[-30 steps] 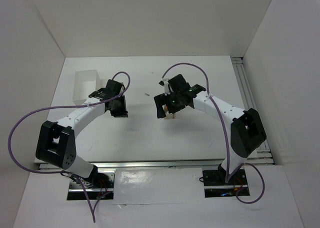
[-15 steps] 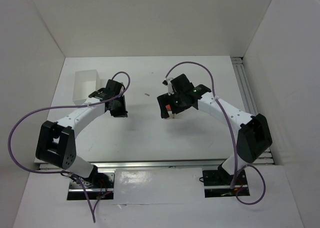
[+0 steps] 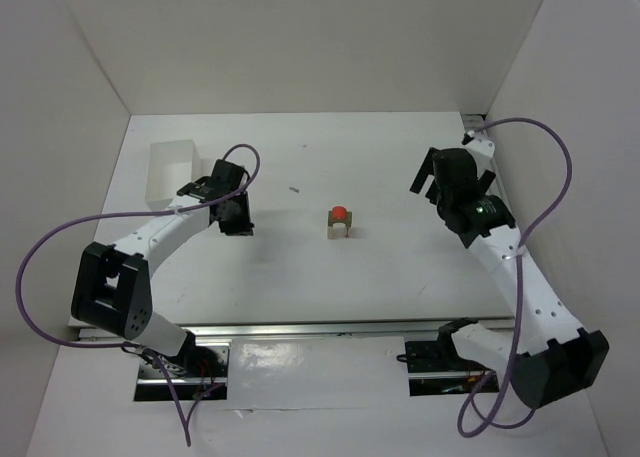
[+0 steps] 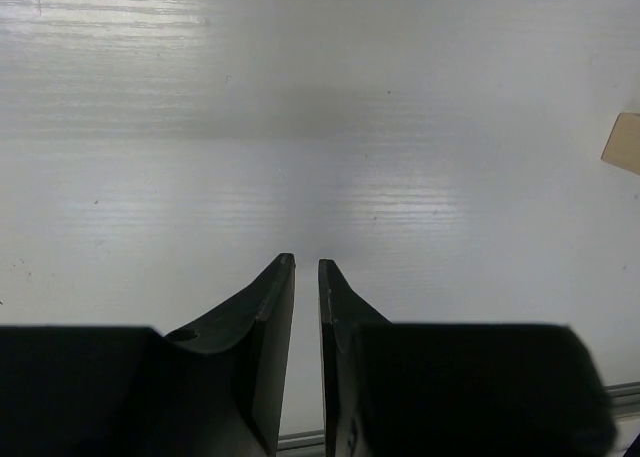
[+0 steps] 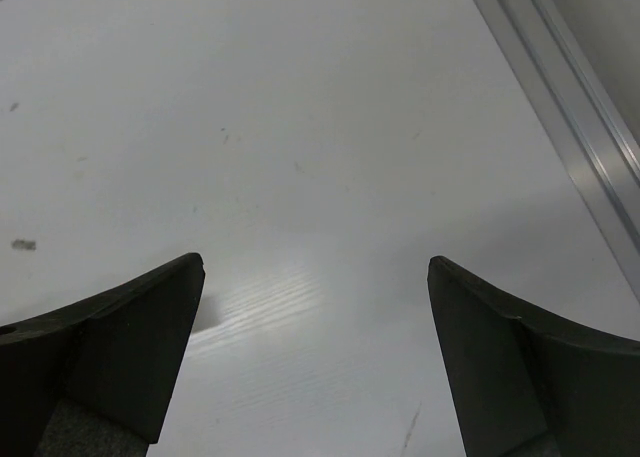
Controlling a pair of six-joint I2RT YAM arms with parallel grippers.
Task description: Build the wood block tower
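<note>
White table (image 3: 300, 267), one block tower (image 3: 340, 222)

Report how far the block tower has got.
Done: the block tower stands alone mid-table, red piece on pale uprights. In hand: nothing; the right end effector is open and empty, the left end effector nearly closed on nothing. No loose blocks visible to add.

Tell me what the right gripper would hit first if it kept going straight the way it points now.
Probably just the bare table: the right gripper, jaws wide open and empty, looks down on white surface only. Depth is hard to judge.
</note>
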